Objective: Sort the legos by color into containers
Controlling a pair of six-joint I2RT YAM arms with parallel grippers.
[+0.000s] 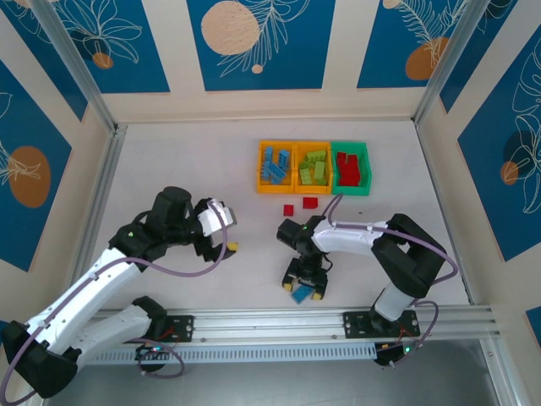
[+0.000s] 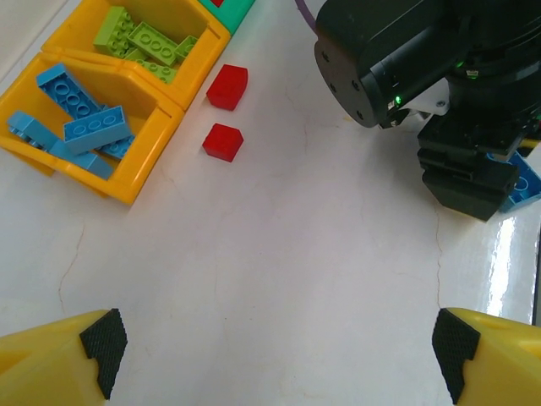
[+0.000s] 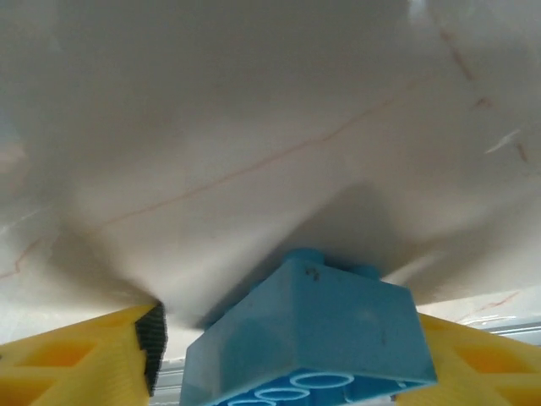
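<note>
Left hand (image 2: 279,342): well to the left of the containers (image 1: 283,189) and on their near side, fingers spread wide, nothing between them. Containers: three joined bins in a row on the desk (image 1: 186,169). Left bin (image 2: 127,182), orange-yellow: a heap of blue legos (image 1: 275,163), no other colour seen. Right hand (image 1: 303,293): on the near side of the containers, well apart from them, lowered to the desk with its fingers on either side of a blue brick (image 3: 313,338); the brick sits between the pads, but they do not press it yet. Two red bricks (image 1: 288,210) (image 1: 311,202): loose on the desk just in front of the containers, apart from each other. Middle bin (image 2: 203,59), orange-yellow: lime green legos (image 1: 314,167). Right bin (image 1: 351,191), green: red legos (image 1: 348,167). Status, as judged: sorting nearly complete, each bin holding one colour. Outstanding: the blue brick to the left bin and the two red bricks to the right bin; no other loose pieces are seen on the desk.
</note>
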